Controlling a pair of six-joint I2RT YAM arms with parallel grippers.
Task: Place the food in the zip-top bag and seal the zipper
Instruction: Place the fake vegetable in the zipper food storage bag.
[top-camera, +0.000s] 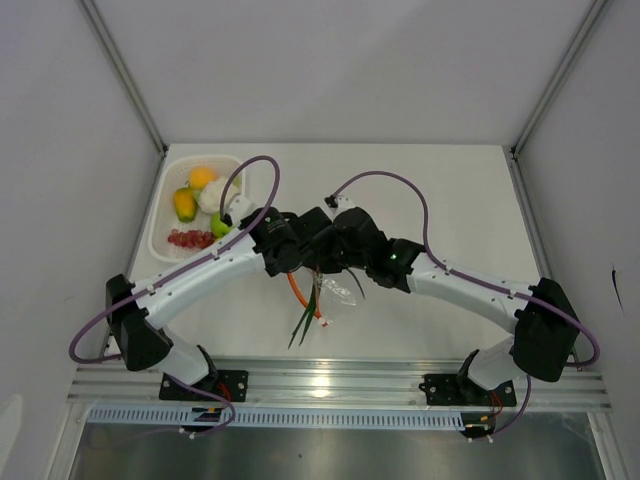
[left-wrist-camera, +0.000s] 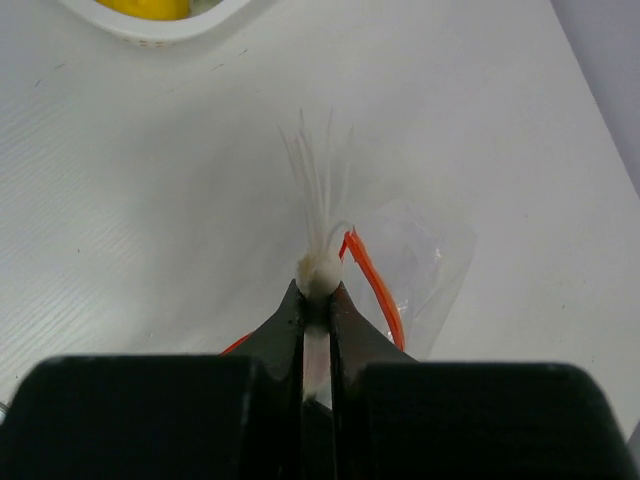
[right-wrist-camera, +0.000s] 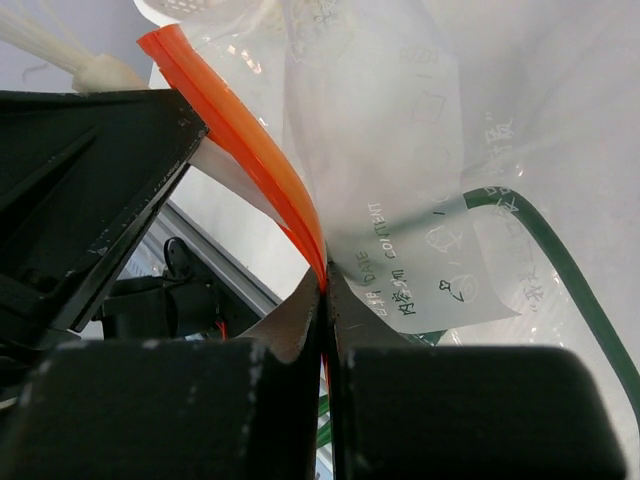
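My left gripper (top-camera: 303, 255) is shut on the white root end (left-wrist-camera: 322, 268) of the long green stalks (top-camera: 305, 322), which hang down towards the table. My right gripper (top-camera: 326, 258) is shut on the orange-red zipper (right-wrist-camera: 240, 130) of the clear bag (right-wrist-camera: 400, 150), lifted right beside the left fingers (right-wrist-camera: 90, 170). A green stalk (right-wrist-camera: 560, 260) shows through the plastic. The bag (left-wrist-camera: 425, 265) and zipper (left-wrist-camera: 375, 280) lie just right of the left gripper (left-wrist-camera: 318, 290). The right gripper (right-wrist-camera: 325, 285) pinches the strip's edge.
A white mesh basket (top-camera: 165, 240) at the back left holds an orange ball (top-camera: 202, 176), a yellow-orange fruit (top-camera: 184, 204), a white cauliflower (top-camera: 212, 196), a green apple (top-camera: 220, 226) and red pieces (top-camera: 183, 238). Purple cables loop above both arms.
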